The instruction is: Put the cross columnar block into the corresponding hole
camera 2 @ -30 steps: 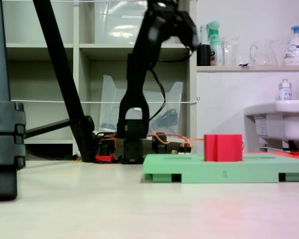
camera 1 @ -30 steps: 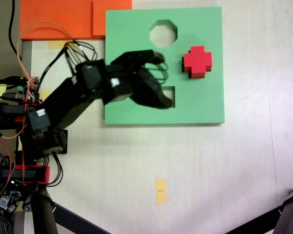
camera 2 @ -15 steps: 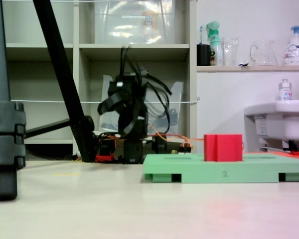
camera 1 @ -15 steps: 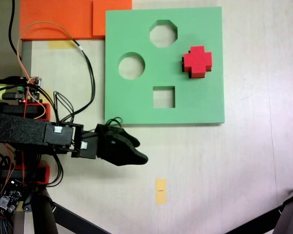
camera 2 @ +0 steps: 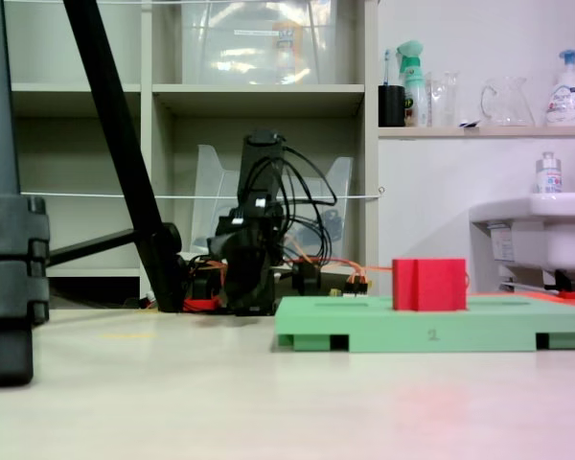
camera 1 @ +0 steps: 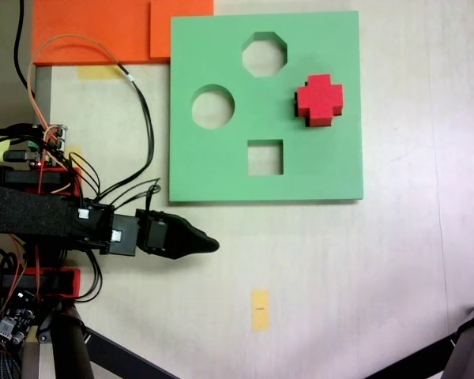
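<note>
Since the earlier frames, the black arm has swung off the flat green foam board (camera 1: 221, 63) and folded low beside its base, the jaws drawing into a narrower point. Largest in both fixed views is the pale surface (camera 1: 340, 268); the board lies flat on it, showing octagonal, round and square cutouts, with orange foam sheets (camera 1: 87, 28) touching its upper left corner. The gripper (camera 1: 209, 245) rests just below the board's lower left corner, well apart from the task's piece; its jaws look closed and empty, tips together. The small bright red foam cross columnar block (camera 1: 319, 99) stands upright in the board's right part, seated in the corresponding hole (camera 1: 327, 121) and rising above the top face, as the low fixed view (camera 2: 429, 284) shows. By that look the task seems done. A good finish would keep the arm clear of the board and leave the block alone.
</note>
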Robot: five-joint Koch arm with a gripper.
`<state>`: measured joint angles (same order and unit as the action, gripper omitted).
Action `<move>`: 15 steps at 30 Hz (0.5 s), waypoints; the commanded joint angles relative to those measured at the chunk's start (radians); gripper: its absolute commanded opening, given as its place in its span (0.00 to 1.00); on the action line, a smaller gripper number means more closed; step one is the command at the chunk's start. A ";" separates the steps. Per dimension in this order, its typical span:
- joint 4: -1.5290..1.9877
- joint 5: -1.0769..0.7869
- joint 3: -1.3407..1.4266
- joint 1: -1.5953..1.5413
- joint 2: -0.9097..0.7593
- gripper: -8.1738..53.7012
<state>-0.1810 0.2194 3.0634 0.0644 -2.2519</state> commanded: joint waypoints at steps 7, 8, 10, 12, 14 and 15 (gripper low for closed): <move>0.199 -0.002 0.072 -0.012 -0.077 0.68; 0.193 0.000 0.072 -0.012 -0.075 0.68; 0.190 0.000 0.072 -0.011 -0.072 0.68; 0.190 0.000 0.072 -0.011 -0.072 0.68; 0.190 0.000 0.072 -0.011 -0.072 0.68; 0.190 0.000 0.072 -0.011 -0.072 0.68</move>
<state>-0.0399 0.2102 3.0634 0.0522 -2.2519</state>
